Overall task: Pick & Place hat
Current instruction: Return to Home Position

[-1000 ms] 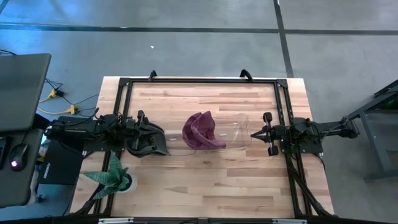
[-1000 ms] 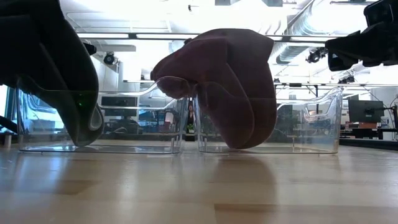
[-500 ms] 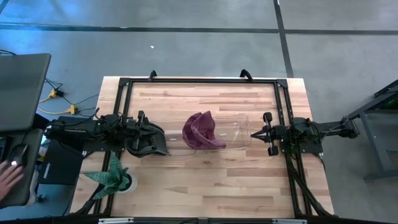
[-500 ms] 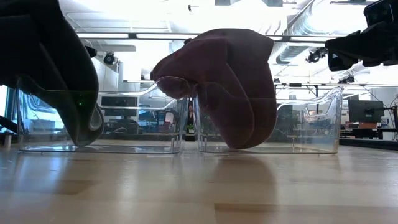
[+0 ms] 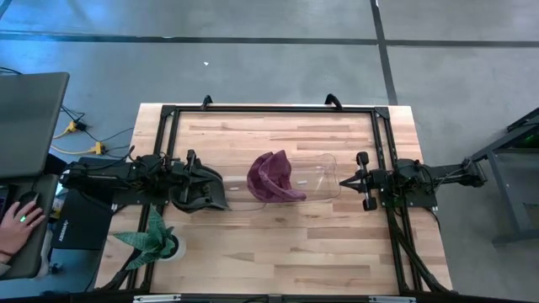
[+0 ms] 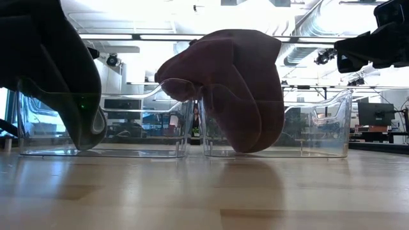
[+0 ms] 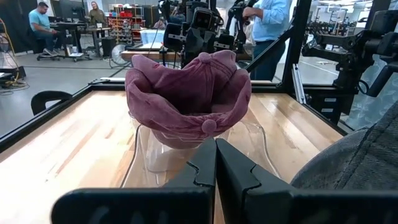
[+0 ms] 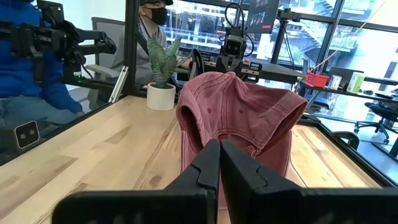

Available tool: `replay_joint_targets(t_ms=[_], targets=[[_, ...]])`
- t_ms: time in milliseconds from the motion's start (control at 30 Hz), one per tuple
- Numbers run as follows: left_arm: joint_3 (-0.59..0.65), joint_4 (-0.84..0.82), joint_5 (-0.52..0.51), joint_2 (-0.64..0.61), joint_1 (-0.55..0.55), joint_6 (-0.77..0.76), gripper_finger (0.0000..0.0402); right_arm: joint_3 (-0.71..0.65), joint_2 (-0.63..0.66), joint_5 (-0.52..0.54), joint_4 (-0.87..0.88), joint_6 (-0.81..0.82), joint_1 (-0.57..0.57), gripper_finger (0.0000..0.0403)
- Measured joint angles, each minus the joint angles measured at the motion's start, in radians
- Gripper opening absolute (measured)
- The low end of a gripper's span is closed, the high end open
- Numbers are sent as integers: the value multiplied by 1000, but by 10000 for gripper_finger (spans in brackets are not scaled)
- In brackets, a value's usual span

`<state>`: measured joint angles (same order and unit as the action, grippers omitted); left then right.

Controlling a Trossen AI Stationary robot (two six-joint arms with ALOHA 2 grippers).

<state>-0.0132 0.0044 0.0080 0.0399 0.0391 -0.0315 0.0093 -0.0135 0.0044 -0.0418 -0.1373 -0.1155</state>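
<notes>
We see both claws clenched and holding nothing. The left claw (image 7: 216, 154) is at the left side of the counter (image 5: 278, 244), its fingers pressed together and pointing toward the red cap (image 5: 272, 177). The black cap (image 5: 202, 192) lies just beside this claw, heaped in the left end of the left clear bin (image 6: 140, 128). The right claw (image 5: 342, 180) is at the counter's right side, and its tips are just beside the right end of the right clear bin (image 6: 319, 128). The red cap sits in that bin's far end, draped up over the rim next to the left bin. Part of the bin's length lies between it and the right claw. The two bins stand end to end between the claws. A potted plant (image 5: 156, 240) stands at the counter's left edge, near the left arm.
</notes>
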Motion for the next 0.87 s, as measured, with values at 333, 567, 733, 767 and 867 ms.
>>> replay_joint_targets(t_ms=[333,567,733,767,867], targets=[[0,0,0,0,0,0,0,0,0,0,0,0,0,7],[0,0,0,0,0,0,0,0,0,0,0,-1,0,8],[0,0,0,0,0,0,0,0,0,0,0,-1,0,9],[0,0,0,0,0,0,0,0,0,0,0,0,0,8],[0,0,0,0,0,0,0,0,0,0,0,-1,0,5]])
